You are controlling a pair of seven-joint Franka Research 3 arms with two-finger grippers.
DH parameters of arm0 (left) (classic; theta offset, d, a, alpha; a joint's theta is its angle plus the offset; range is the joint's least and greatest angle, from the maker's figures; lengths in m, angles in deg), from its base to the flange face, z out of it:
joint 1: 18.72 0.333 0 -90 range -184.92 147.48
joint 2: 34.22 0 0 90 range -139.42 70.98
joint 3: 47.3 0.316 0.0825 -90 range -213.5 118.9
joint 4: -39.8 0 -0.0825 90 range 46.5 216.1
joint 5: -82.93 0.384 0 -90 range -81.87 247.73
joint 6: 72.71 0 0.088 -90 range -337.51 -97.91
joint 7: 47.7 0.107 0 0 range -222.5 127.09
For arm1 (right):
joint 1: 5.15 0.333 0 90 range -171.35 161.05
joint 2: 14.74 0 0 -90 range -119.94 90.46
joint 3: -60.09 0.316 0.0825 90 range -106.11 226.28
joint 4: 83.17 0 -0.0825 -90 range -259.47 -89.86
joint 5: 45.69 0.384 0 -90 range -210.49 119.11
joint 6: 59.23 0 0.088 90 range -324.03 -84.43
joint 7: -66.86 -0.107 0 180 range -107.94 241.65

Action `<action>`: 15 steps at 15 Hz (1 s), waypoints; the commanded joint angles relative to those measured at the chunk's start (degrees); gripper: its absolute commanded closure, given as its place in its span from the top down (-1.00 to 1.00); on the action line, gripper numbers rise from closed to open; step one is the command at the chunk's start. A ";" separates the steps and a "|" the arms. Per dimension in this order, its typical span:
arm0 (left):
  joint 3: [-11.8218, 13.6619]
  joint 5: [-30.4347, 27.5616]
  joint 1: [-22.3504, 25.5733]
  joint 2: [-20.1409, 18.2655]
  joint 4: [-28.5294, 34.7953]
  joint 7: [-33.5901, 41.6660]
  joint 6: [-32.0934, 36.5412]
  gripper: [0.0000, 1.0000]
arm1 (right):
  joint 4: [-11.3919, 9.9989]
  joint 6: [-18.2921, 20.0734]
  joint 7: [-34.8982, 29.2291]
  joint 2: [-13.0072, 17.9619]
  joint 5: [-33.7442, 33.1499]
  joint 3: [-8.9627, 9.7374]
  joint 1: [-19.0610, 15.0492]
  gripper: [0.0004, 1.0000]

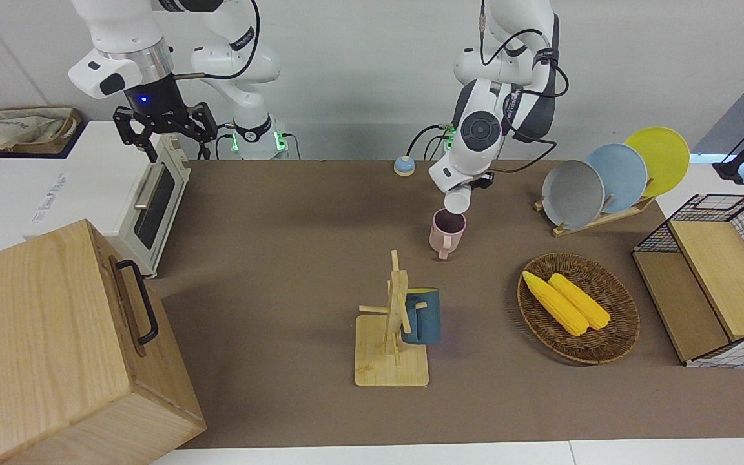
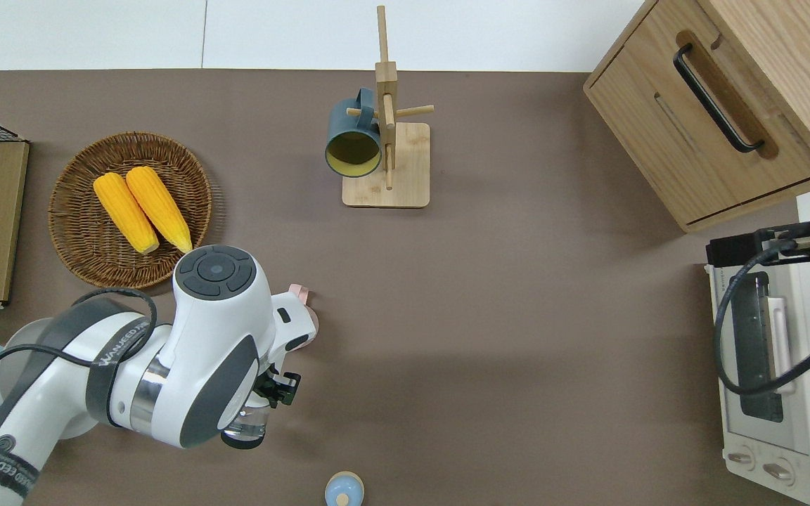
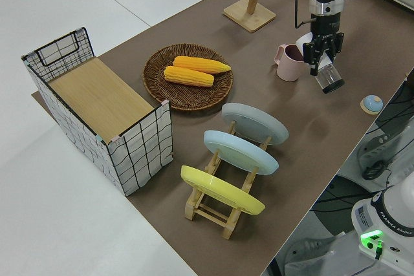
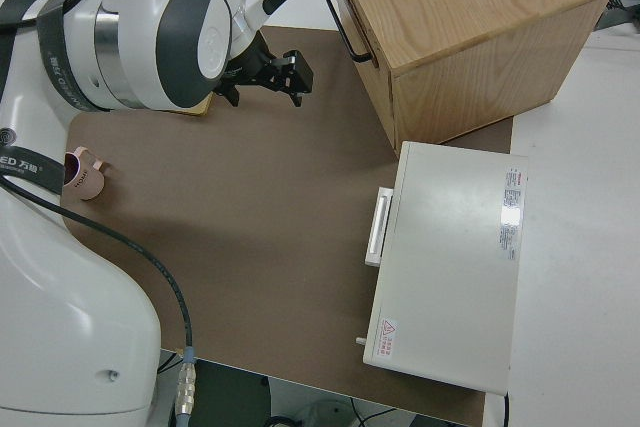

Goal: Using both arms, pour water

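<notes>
Tilting a clear glass over the brown table, just beside the pink mug, with the left gripper clamped on the glass, its black end angled away from the mug. Standing upright, the mug sits nearer to the robots than the wooden mug rack with its blue mug, the wicker basket of corn toward the left arm's end. Parked, the right gripper, jaws apart.

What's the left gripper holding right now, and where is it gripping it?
The left gripper holds a clear glass by its side wall, tilted beside the pink mug.
</notes>
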 commanded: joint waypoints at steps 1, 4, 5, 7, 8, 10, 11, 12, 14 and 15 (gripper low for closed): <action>0.19 0.98 -0.70 -1.46 -1.35 -1.31 2.02 -1.00 | 0.55 0.18 1.22 -0.29 0.88 -0.12 -0.02 0.98; 0.10 0.80 -0.70 -1.90 -1.00 -1.75 1.23 -1.00 | 0.55 0.18 1.22 -0.29 0.88 -0.12 -0.02 0.98; 0.10 0.80 -0.70 -1.99 -0.83 -1.84 0.88 -1.00 | 0.55 0.18 1.22 -0.29 0.88 -0.12 -0.02 0.98; 0.10 0.71 -0.70 -2.51 -0.22 -1.84 -0.26 -1.00 | 0.55 0.18 1.22 -0.29 0.88 -0.12 -0.02 0.98; 0.10 0.45 -0.70 -3.21 0.57 -1.84 -1.31 -1.00 | 0.55 0.18 1.22 -0.29 0.88 -0.12 -0.02 0.99; 0.19 -0.25 -0.61 -4.79 2.59 -1.84 -3.60 -1.00 | 0.55 0.18 1.22 -0.29 0.88 -0.12 -0.02 0.99; 0.19 -0.43 -0.61 -5.59 3.56 -1.84 -4.74 -1.00 | 0.55 0.18 1.22 -0.29 0.88 -0.12 -0.02 0.99; 0.19 -0.69 -0.61 -6.29 4.52 -1.84 -5.88 -1.00 | 0.55 0.18 1.22 -0.29 0.88 -0.12 -0.02 0.98; 0.19 -2.10 -0.61 -9.09 7.51 -1.75 -9.56 -1.00 | 0.55 0.18 1.22 -0.29 0.88 -0.12 -0.02 0.98; 0.19 -2.45 -0.61 -10.68 9.26 -1.75 -11.58 -1.00 | 0.55 0.18 1.22 -0.29 0.88 -0.12 -0.02 0.99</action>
